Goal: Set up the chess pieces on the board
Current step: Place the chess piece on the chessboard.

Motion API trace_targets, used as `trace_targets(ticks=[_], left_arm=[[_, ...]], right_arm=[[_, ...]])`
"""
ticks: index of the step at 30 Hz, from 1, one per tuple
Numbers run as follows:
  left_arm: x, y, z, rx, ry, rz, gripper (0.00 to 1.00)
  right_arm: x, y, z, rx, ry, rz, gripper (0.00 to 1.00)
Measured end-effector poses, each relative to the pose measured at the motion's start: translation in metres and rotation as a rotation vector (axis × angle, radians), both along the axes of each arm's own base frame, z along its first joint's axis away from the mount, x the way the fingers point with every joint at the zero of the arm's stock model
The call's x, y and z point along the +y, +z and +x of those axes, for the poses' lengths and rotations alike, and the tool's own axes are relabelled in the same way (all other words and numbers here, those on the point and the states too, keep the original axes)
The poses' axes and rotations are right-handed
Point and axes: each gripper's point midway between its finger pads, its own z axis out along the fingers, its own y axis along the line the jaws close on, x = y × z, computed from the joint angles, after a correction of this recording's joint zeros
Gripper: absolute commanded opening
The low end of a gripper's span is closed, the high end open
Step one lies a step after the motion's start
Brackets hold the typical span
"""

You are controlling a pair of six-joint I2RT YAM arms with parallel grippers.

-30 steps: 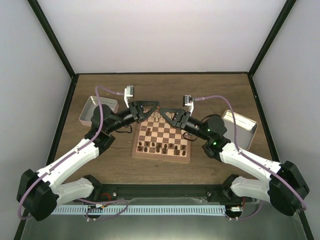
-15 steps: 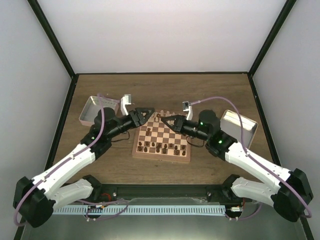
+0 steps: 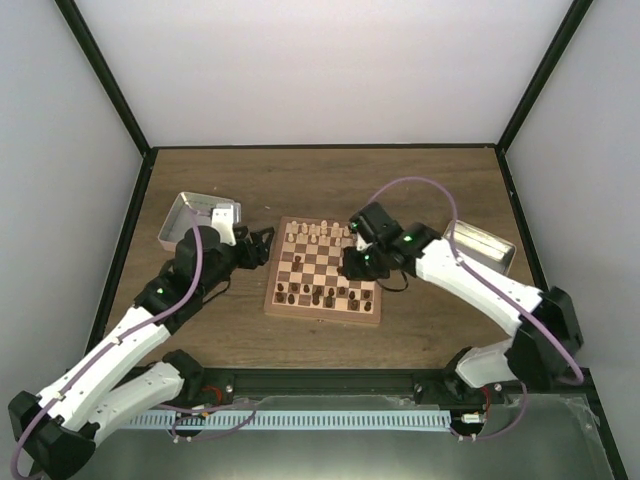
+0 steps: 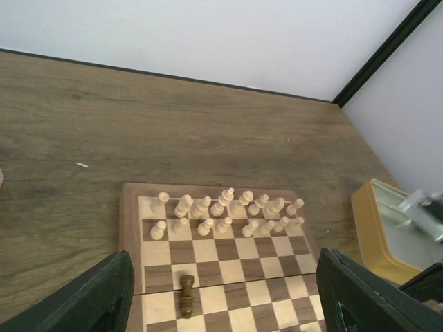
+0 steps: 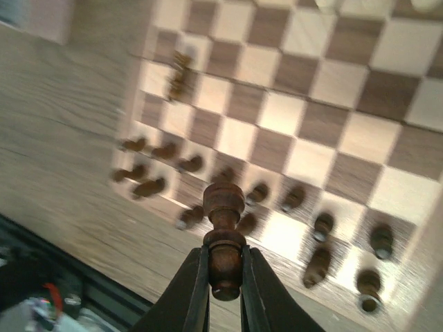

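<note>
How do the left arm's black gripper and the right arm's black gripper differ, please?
The left gripper is wide open and empty; the right gripper is shut on a dark brown wooden chess piece. The left gripper sits beside the left edge of the checkered wooden board; the right gripper hangs over its right side. Both are black two-finger grippers.

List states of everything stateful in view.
Left gripper: open, empty.
Right gripper: shut on a dark brown wooden chess piece.
Pale cream wooden chess pieces: upright, two rows at the far end of the checkered wooden board.
Lone dark brown piece: mid-board, apart from the dark rows.
</note>
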Motion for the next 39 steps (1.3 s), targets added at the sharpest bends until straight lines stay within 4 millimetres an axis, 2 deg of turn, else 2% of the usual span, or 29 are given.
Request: trace_targets(ticks=[3, 6, 11, 17, 23, 39], left_arm=[[0.004, -0.002, -0.002, -0.010, 0.003, 0.030, 0.75], [0.005, -0.007, -0.003, -0.006, -0.001, 0.047, 0.75], [0.006, -0.011, -0.004, 0.001, -0.004, 0.060, 0.76], [0.009, -0.004, -0.006, -0.024, 0.002, 0.052, 0.78], [0.015, 0.007, -0.010, -0.059, 0.021, 0.035, 0.78], [0.027, 0.018, -0.011, -0.098, 0.068, 0.024, 0.79]], right_arm=[[-0.005, -0.028, -0.012, 0.089, 0.039, -0.135, 0.01], [-0.011, -0.044, -0.025, 0.157, 0.073, -0.230, 0.01], [-0.005, -0.049, -0.032, 0.200, 0.124, -0.312, 0.01], [0.005, -0.058, -0.039, 0.229, 0.174, -0.371, 0.01], [0.006, -0.067, -0.042, 0.228, 0.188, -0.446, 0.01], [0.006, -0.086, -0.042, 0.238, 0.191, -0.511, 0.06]])
